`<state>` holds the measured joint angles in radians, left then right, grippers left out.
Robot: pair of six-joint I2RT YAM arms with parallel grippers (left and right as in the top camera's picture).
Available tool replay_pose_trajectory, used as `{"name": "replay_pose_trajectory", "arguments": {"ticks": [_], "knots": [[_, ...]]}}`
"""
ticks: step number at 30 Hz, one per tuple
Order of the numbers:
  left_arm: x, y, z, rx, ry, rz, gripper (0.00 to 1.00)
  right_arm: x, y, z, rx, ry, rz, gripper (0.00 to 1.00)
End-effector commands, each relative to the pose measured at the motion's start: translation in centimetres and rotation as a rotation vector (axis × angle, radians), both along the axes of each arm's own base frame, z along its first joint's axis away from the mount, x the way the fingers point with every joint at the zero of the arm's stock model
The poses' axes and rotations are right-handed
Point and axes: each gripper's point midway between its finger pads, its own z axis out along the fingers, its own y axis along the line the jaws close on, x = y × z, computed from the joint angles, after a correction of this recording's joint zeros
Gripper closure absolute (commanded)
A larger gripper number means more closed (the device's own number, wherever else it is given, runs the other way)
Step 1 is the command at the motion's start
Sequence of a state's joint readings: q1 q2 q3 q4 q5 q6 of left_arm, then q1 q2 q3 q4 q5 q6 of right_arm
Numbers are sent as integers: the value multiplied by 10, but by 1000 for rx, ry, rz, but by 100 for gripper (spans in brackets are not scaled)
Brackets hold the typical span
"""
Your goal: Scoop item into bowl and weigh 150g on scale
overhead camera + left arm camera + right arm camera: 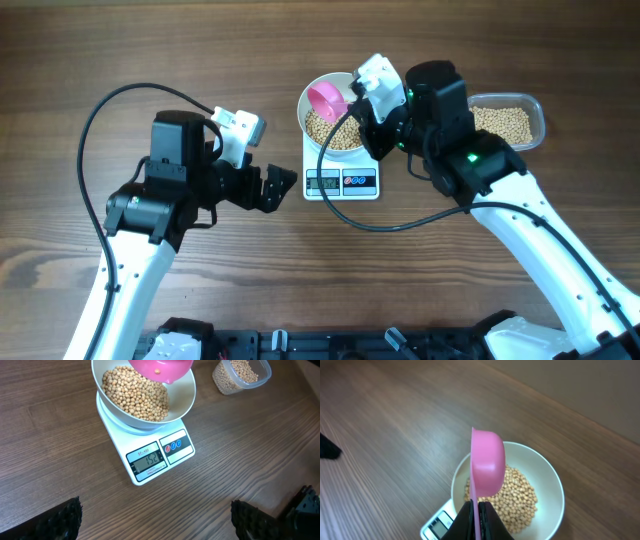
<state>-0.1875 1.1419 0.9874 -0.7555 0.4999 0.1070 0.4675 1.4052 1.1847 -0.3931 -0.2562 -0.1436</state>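
Observation:
The white bowl [311, 104] sits on the small white scale [341, 181], and tan beans [337, 131] cover its bottom. In the left wrist view the scale [165, 462] has its display facing me and reads 152. My right gripper [360, 112] is shut on the handle of a pink scoop [328, 98], which hangs tipped on its side over the bowl [551, 485] and the beans [520, 496]. One bean clings inside the scoop [160, 369]. My left gripper [281, 186] stands open just left of the scale, with only bare wood between its fingers [65, 519].
A clear plastic tub [506, 122] of more beans stands right of the bowl, partly behind my right arm, and shows at the top right in the left wrist view as the tub [241, 375]. Black cables trail from both arms across the wooden table [60, 60].

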Motion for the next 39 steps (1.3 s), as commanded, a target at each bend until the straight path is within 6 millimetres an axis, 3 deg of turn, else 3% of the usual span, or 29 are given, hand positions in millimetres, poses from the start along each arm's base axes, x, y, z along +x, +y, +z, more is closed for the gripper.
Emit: {"name": "replay_pose_trajectory", "arguments": {"ticks": [1,4,9,13,25,30,39], "knots": [[1,0,0,-14,8,3,0,0,-9,37,141,-14,-58,96],[1,0,0,-14,8,3,0,-6,-16,63,210,-56,-17,96],[1,0,0,-14,8,3,0,-10,-40,87,246,-103,-43,96],[1,0,0,-14,8,3,0,-8,-56,93,249,-117,-83,96],[1,0,0,-14,8,3,0,-8,-56,92,249,-117,-81,96],[1,0,0,-14,8,3,0,0,-55,79,223,-97,-77,96],[1,0,0,-14,8,3,0,29,-47,19,23,-109,35,96]]}}
